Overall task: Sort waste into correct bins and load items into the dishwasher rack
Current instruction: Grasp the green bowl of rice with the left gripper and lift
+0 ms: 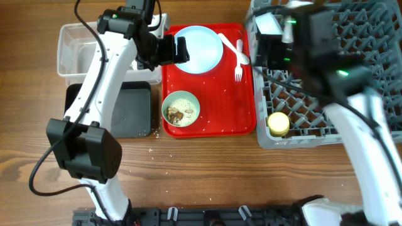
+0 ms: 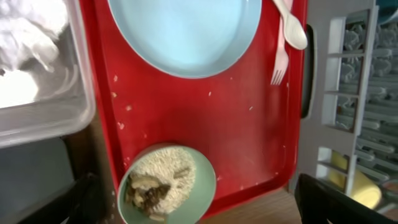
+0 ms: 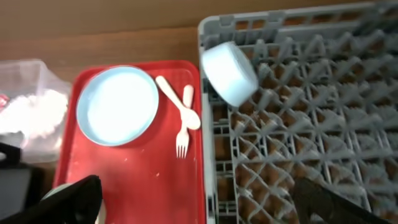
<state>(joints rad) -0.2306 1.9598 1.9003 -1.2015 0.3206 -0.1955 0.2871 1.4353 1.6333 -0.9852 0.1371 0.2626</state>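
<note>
The dishwasher rack [image 1: 383, 31] fills the right side of the table. The red tray [image 1: 226, 107] lies just beside its left wall. Left of the red tray stand the clear tub [image 1: 69, 53], on the far side, and the black tray [image 1: 135, 113], on the near side. The plate [image 1: 204, 47] rests on the far half of the red tray and the rice bowl [image 1: 181, 108] on its near left corner, close to the black tray. A second bowl [image 3: 230, 73] lies tipped on its side among the pegs at the rack's far left corner. The yellow cup [image 1: 278, 123] sits in the rack's near left corner. The spoon [image 3: 191, 118] lies crossed over the fork [image 3: 182, 140] on the red tray between plate and rack, long axes running far to near. The left gripper [image 1: 180, 50] hangs over the plate's left rim, fingers spread wide and holding nothing. The rice bowl lies toward the near edge from it, and the left arm is the nearer one, so emptying that bowl probably falls to it. The right gripper [image 3: 196, 186] is likewise spread and empty, over the seam between rack and red tray. In the overhead view its own arm hides it. Both grippers are well above the height of the tray. Napkins [image 2: 28, 31] show in the clear tub, with the rest of its contents cut off.
</note>
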